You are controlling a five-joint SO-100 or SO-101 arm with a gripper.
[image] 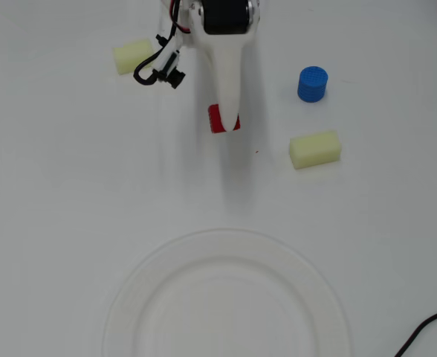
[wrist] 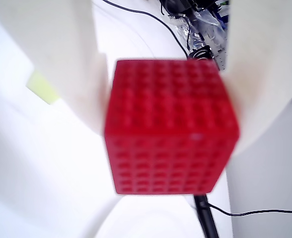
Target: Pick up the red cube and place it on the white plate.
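The red cube (image: 215, 123) sits under the tip of my white gripper (image: 226, 115) in the overhead view, mostly covered by it. In the wrist view the cube (wrist: 171, 126) fills the middle, textured with small studs. The white fingers (wrist: 61, 59) press against its left and right sides, so the gripper (wrist: 170, 131) is shut on it. The cube is off the table. The large white plate (image: 226, 312) lies at the bottom centre of the overhead view, well apart from the cube.
One pale yellow block (image: 133, 56) lies left of the arm and another (image: 315, 149) to its right, with a blue cylinder (image: 312, 83) above the second. A black cable (image: 426, 331) enters at the bottom right corner.
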